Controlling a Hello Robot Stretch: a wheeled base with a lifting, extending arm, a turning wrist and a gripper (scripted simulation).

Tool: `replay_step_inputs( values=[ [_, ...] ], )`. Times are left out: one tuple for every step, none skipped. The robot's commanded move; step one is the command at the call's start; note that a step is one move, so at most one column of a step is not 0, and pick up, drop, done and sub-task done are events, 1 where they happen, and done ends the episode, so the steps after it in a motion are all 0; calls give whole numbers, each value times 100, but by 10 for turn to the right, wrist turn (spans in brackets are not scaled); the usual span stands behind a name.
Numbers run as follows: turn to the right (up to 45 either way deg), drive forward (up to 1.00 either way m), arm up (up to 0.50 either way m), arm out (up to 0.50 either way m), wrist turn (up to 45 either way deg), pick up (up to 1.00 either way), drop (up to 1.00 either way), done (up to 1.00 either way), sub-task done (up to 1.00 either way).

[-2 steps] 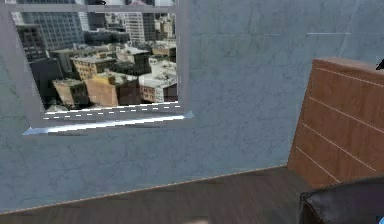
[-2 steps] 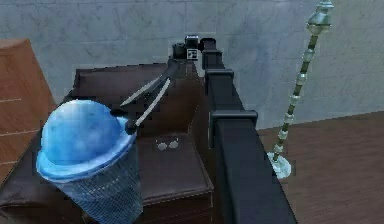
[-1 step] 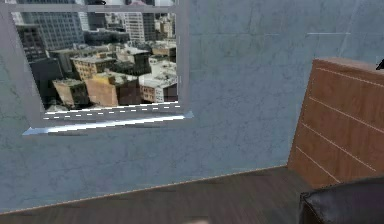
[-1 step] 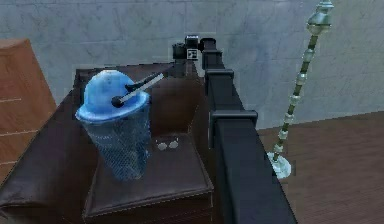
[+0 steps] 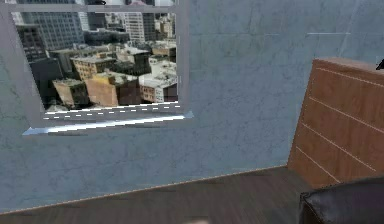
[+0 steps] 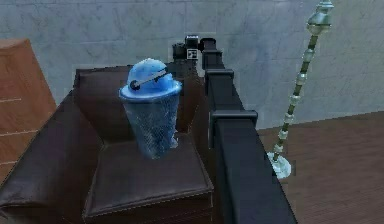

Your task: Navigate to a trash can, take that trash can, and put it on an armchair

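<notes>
A blue trash can (image 6: 152, 112) with a domed lid stands on the seat of a dark brown leather armchair (image 6: 120, 185). It rests on the cushion. The arm rises along the armchair's right side as a dark bar. At its far end the gripper (image 6: 180, 62) is apart from the can and does not hold it. A corner of the armchair (image 5: 342, 202) shows at the forward view's bottom right.
A wooden cabinet (image 5: 340, 120) stands against the blue-grey wall, seen again as a wooden cabinet (image 6: 20, 90) left of the armchair. A window (image 5: 100, 60) with a city view takes up the upper left of the wall ahead. A thin floor lamp (image 6: 300, 95) stands right of the arm on the wood floor.
</notes>
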Motion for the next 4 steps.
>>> replay_step_inputs(
  values=[
    [0,0,-26,0,0,0,0,0,0],
    [0,0,-50,0,0,0,0,0,0],
    [0,0,0,0,0,0,100,0,0],
    [0,0,0,-10,0,0,0,0,0]
  ],
)
